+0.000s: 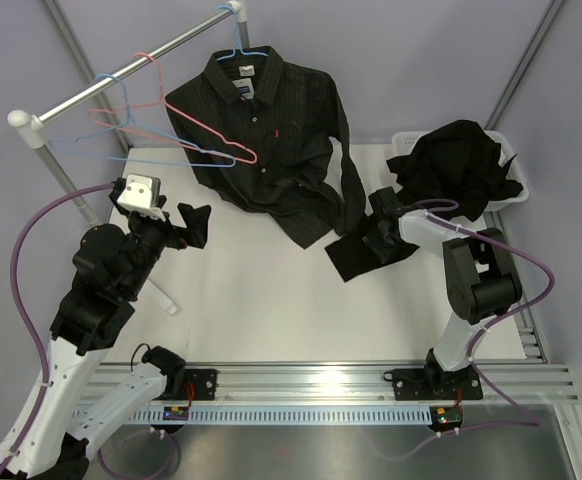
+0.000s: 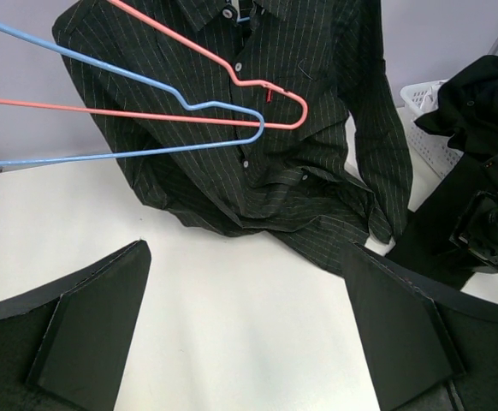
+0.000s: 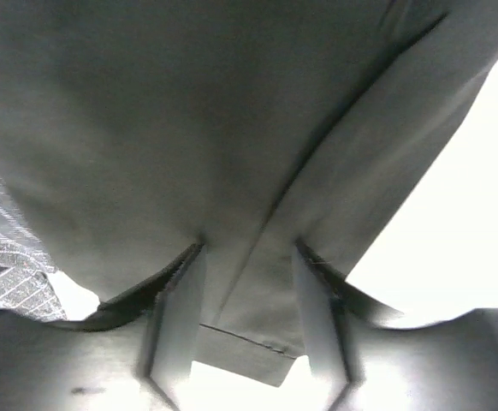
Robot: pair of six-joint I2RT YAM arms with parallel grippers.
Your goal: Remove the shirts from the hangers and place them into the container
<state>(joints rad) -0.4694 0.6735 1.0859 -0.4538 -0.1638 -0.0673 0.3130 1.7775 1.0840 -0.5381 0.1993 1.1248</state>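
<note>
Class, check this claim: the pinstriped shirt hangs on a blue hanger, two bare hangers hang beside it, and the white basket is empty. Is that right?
Wrong about the basket: it is not empty. A black shirt is heaped in it, as the top external view shows. The rest stands.

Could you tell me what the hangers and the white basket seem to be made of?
The thin pink-red hanger and light blue hanger look like painted wire, being slim bent rods. The white lattice-sided basket looks like moulded plastic, given its regular mesh.
</note>
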